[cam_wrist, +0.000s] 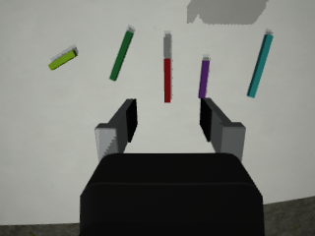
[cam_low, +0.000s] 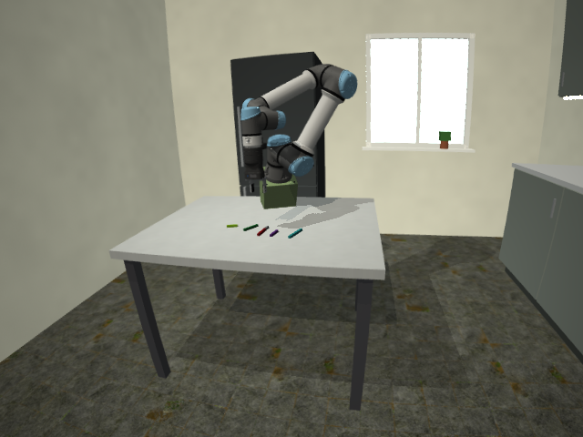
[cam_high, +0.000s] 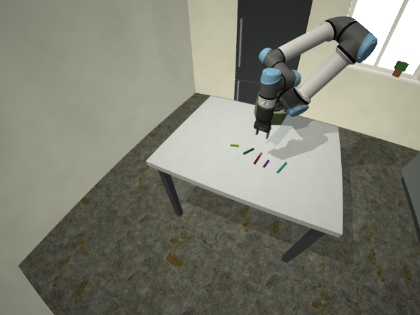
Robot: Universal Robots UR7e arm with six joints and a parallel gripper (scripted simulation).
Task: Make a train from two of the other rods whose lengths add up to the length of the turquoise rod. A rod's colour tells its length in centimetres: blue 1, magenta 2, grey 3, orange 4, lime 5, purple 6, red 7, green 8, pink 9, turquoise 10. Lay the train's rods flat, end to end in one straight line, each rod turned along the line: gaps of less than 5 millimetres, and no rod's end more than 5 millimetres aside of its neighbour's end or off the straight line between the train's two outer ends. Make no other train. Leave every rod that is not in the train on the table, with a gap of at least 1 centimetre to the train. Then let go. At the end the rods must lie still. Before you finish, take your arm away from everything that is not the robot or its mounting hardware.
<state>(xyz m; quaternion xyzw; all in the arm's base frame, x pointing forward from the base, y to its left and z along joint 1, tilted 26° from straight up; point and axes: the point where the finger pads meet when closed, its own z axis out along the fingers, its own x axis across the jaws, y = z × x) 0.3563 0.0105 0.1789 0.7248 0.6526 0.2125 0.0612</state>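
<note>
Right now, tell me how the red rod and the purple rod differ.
The red rod is longer than the purple rod. The red rod has the grey rod lined up at its far end, seemingly touching; the purple rod lies alone. In the wrist view the red rod sits centred between the open fingers, the purple nearer one finger. Both lie flat on the table.

Light: bright, even, daylight from blown-out window (cam_low: 419,89)
Shadow: soft arm shape on table (cam_high: 189,159)
Sharpness: slightly soft, pixelated edges

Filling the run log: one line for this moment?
claw: open, empty, above table | red rod and grey rod: end to end | turquoise rod: apart
</note>
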